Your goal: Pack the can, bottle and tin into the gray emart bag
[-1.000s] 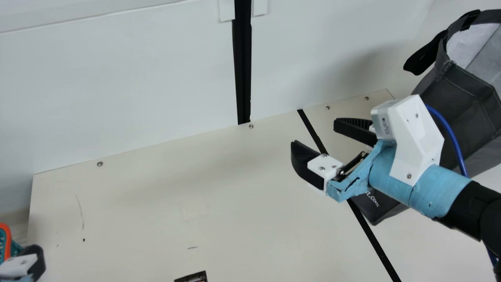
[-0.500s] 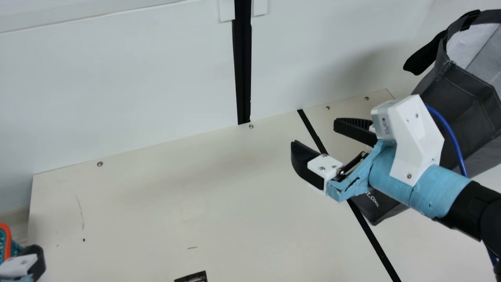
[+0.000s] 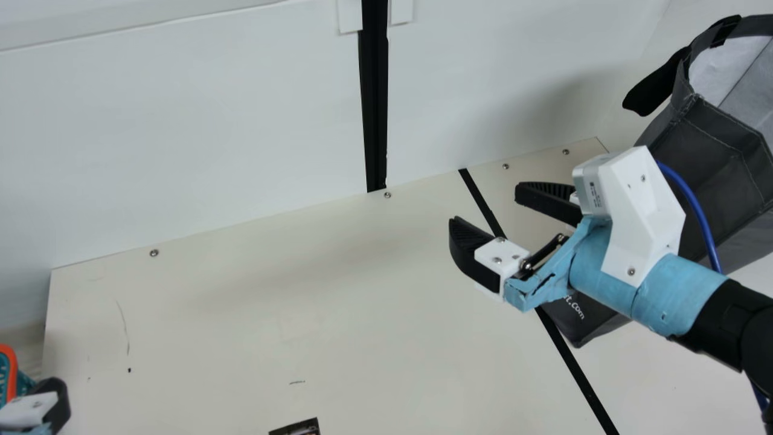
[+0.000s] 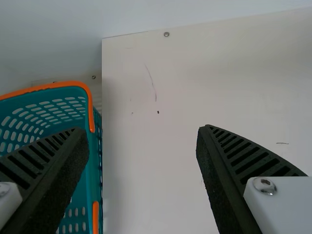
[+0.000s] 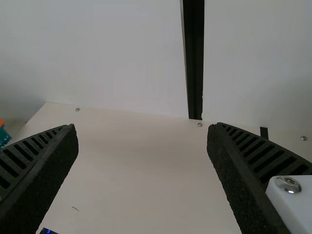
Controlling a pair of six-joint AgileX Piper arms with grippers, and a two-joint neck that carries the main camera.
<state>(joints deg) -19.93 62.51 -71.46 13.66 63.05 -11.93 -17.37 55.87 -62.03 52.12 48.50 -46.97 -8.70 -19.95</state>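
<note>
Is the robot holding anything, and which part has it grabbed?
Nothing is held. The left gripper and the right gripper are both open and empty.

Basket (image 4: 53, 85) left of the table (image 3: 302, 314) — bag (image 3: 712, 151) at its right.

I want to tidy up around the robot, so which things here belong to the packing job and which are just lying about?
For the job:
gray bag
left gripper, open
right gripper, open

Apparently just lying about:
teal basket, unnamed in the task
dark item, though I can't rule out the tin
</note>
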